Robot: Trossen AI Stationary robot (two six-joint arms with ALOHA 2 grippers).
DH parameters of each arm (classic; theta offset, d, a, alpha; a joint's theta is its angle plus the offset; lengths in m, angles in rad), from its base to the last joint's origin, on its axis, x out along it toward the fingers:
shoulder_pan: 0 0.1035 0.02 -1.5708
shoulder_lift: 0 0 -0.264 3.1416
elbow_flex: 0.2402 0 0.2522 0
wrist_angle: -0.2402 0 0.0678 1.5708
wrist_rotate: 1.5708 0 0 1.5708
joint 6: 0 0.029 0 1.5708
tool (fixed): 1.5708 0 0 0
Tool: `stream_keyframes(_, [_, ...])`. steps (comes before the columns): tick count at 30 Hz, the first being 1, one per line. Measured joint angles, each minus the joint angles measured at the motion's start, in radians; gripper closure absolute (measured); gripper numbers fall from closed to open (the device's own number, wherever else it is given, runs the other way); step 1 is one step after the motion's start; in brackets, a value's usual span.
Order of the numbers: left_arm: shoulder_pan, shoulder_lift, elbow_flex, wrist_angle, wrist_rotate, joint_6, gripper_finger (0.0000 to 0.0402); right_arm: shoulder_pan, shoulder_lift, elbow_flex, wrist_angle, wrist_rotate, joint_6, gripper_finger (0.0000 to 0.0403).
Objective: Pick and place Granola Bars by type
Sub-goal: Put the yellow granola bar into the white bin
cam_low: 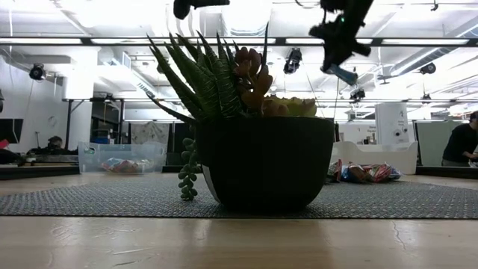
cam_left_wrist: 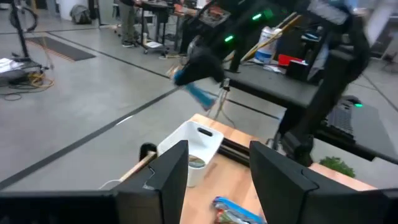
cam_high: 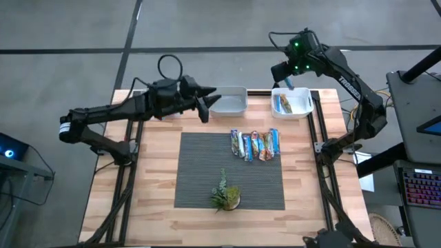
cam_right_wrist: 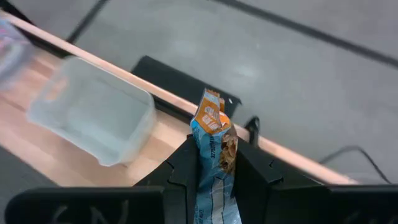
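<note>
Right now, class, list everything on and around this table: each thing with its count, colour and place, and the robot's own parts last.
Bars on mat: about seven, blue, orange and pink wrappers, in a row at the mat's far right part.
Held bar: one, blue and orange, between the right fingers.
Left bin: one, clear, far edge of table.
Right bin: one, white, far right corner, with bars inside.
Plant: one, green, dark pot, near edge of mat.
Mat: one, grey, table centre.
Table: one, light wood.
Left gripper: open, beside the left bin.
Right gripper: shut on the held bar, above the right bin.
</note>
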Motion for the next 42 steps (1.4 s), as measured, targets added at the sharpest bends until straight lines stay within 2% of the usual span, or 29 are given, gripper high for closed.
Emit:
stream_keyframes(11, [-0.053, -0.024, 0.017, 0.002, -0.007, -0.029, 0.0248, -0.101, 0.0, -0.192, 0.017, 0.0, 0.171, 0.0334])
stream_keyframes(20, [-0.075, -0.031, 0.017, 0.0, -0.006, -0.044, 0.0248, -0.171, 0.0, -0.267, 0.048, 0.0, 0.296, 0.0335])
stream_keyframes(34, [-0.079, -0.032, 0.017, 0.0, -0.006, -0.045, 0.0248, -0.206, 0.023, -0.353, 0.134, 0.0, 0.284, 0.0335])
stream_keyframes(42, [-0.079, -0.032, 0.017, -0.003, -0.006, -0.053, 0.0248, -0.21, 0.099, -0.368, 0.142, 0.0, 0.276, 0.0335])
